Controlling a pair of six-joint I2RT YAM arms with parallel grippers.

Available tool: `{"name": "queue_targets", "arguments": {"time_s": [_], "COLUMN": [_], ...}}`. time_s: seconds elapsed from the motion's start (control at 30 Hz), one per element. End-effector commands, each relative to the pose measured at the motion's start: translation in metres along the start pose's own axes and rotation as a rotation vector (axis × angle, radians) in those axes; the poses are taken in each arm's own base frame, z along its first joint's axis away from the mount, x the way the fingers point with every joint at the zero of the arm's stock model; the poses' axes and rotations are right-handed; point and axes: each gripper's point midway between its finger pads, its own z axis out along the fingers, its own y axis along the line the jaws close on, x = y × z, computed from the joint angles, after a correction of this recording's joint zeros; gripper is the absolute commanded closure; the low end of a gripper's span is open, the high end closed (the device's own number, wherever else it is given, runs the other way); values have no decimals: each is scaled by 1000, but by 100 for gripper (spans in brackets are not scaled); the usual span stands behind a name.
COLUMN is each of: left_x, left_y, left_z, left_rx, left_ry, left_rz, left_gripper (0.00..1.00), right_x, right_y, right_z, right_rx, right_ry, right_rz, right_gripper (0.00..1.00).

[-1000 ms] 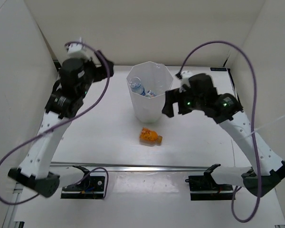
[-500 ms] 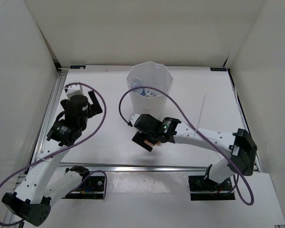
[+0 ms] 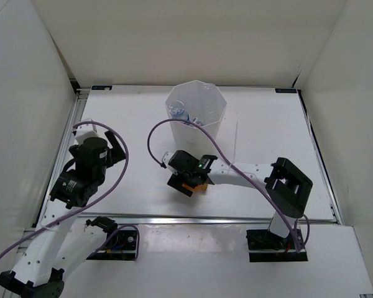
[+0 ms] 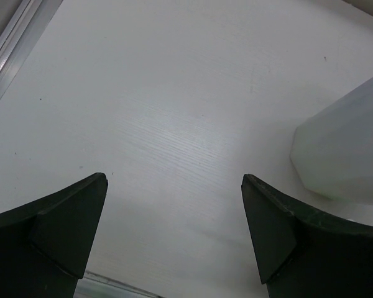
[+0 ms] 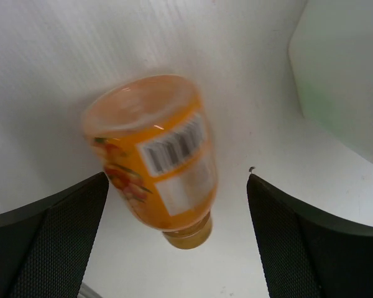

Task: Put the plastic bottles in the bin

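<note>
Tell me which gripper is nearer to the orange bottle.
Right. The right gripper hangs open over the orange bottle, a finger each side. The left gripper is far off to its left.

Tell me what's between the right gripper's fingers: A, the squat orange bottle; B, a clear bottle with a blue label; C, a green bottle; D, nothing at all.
A: the right wrist view shows the orange bottle lying on its side between the spread fingers of the right gripper, with gaps on both sides, so it is not clamped.
</note>
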Motion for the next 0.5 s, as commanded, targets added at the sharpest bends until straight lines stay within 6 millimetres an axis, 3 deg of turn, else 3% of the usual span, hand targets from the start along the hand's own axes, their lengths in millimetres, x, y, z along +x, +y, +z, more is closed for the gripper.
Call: {"name": "queue_targets", "arguments": {"time_s": [0.0, 0.13, 0.2, 0.47], "left_x": [11, 9, 8, 6], "left_y": [11, 16, 18, 19], "left_z": [-5, -9, -9, -10], "left_rx": [-40, -51, -58, -62], "left_ry": [48, 46, 41, 29], "left_rz": [16, 28, 28, 5], "left_gripper": [0, 0, 0, 0], "right_x": [-16, -7, -6, -3], "right_y": [-8, -4, 3, 20], "right_z": [7, 16, 17, 5], "right_rx": [-9, -48, -84, -177], "right_ry": [-61, -31, -17, 78], "right_rz": [67, 106, 115, 183], "right_gripper": [5, 12, 23, 46]}}
